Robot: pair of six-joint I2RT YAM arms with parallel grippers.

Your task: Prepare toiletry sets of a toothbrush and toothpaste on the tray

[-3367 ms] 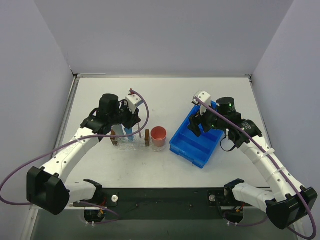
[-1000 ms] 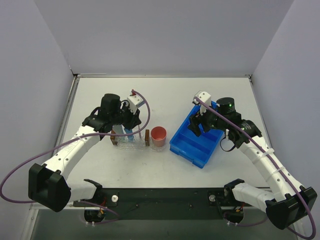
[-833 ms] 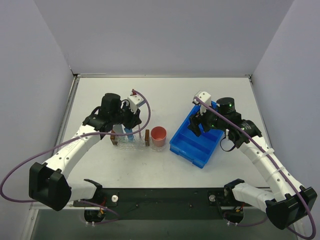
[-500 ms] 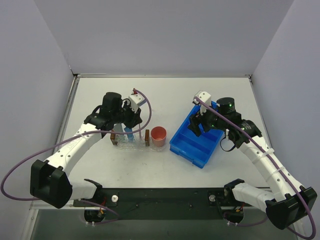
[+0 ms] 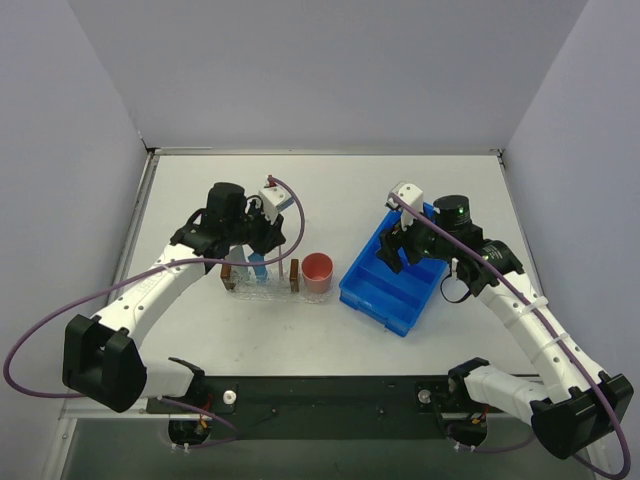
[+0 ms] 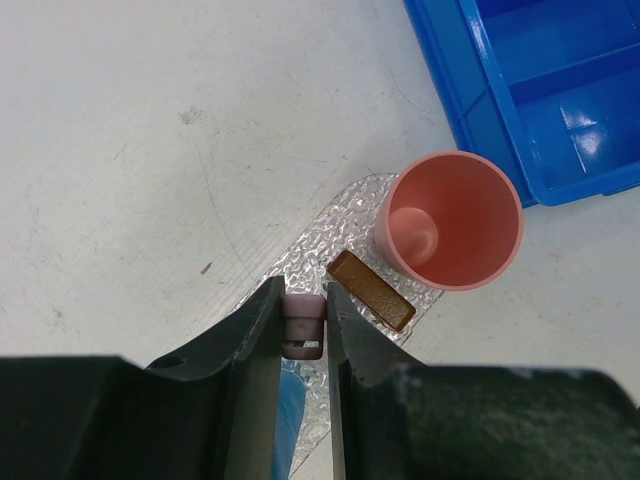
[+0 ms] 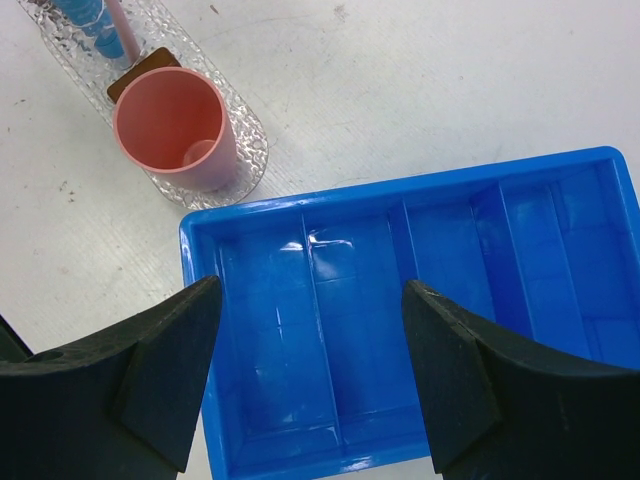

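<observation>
My left gripper (image 6: 303, 298) is shut on the pink toothbrush (image 6: 303, 322), seen end-on between its jaws above the clear bumpy tray (image 6: 345, 205). The right wrist view shows the toothbrush (image 7: 122, 28) as a thin pink stick rising from the tray (image 7: 248, 150), beside a light blue toothpaste (image 7: 84, 16) tube. In the top view the left gripper (image 5: 262, 250) hangs over the tray (image 5: 262, 290). My right gripper (image 7: 310, 325) stands open over the blue bin, holding nothing. The light blue toothpaste is in view.
A pink cup (image 5: 318, 270) stands on the tray's right end, with a brown block (image 6: 370, 291) next to it and another brown block (image 5: 228, 272) at the left end. The blue divided bin (image 5: 392, 272) lies right of the cup, under the right gripper (image 5: 395, 245).
The left wrist has shifted slightly toward the back right above the tray, still gripping the toothbrush. The right arm has not moved.
</observation>
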